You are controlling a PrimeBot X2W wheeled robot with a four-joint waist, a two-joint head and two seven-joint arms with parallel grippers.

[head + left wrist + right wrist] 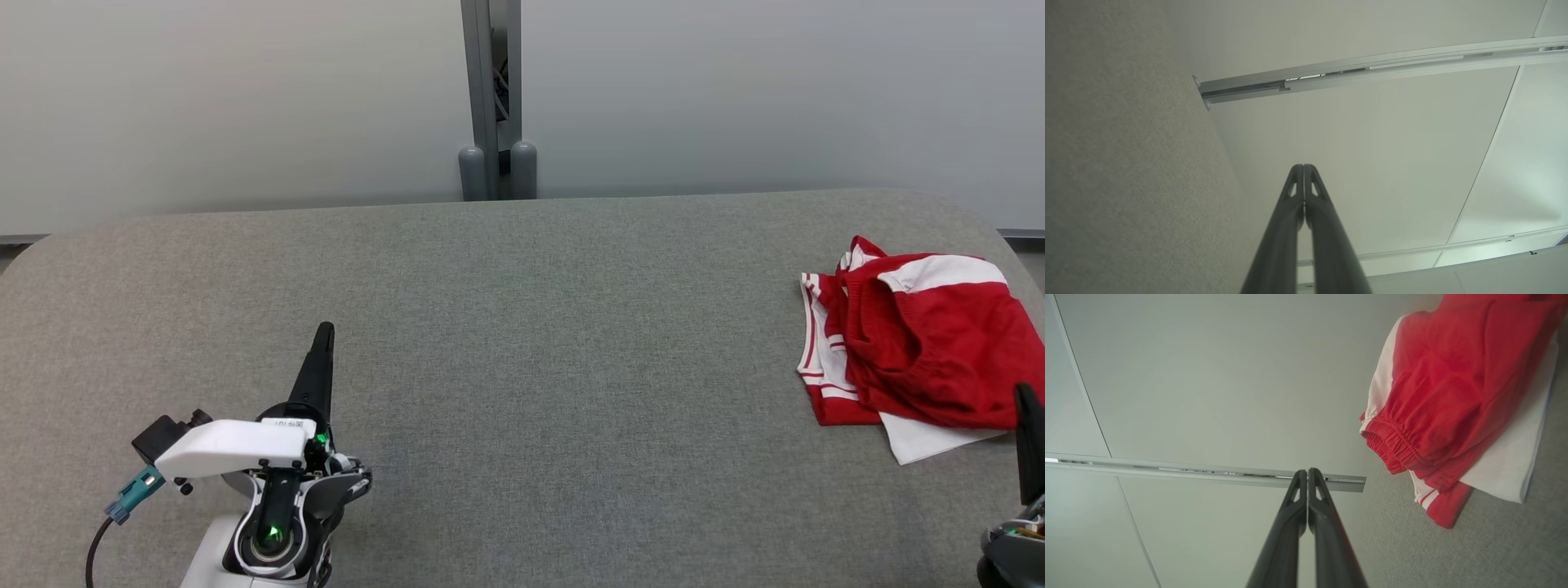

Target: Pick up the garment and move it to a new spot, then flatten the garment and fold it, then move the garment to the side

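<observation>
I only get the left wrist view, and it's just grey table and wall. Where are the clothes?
Observer: The red and white garment lies bunched at the table's right end.
Operator: Is anything near it?
Observer: The right claw, shut and holding nothing, hangs just beside it.
Operator: Is it folded nicely?
Observer: Not neatly. It looks rumpled, and a white layer pokes out beneath the red.
</observation>
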